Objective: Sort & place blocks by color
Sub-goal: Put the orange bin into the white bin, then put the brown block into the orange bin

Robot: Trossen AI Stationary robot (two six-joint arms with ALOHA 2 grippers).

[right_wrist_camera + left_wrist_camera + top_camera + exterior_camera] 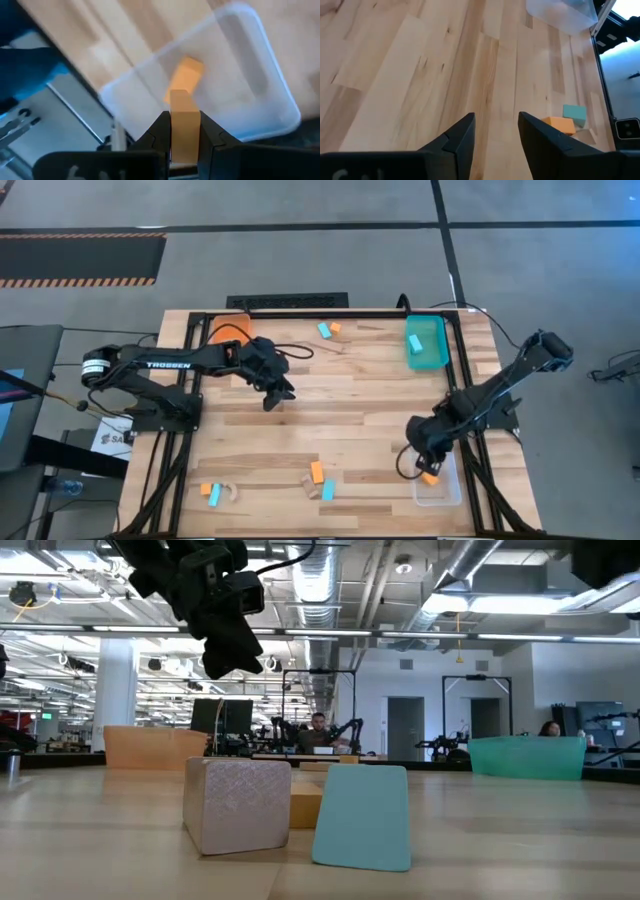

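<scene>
The right gripper, clamped on an orange block, hangs over the clear tray at the near right, so release looks next, while the left gripper waits mid-table, fingers apart and empty

arms: dark, jointed | left arm: white "TROSSEN" lettering | fingers: dark, angular

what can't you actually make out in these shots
- Clear tray: the high view does not show whether blocks lie in it; the right pincer covers its far end.
- Orange tray: half hidden in the high view by the left arm.
- Pale wood blocks at the front edge: too small in the high view to count.
- Orange block, low view: mostly hidden behind the wood block.
</scene>
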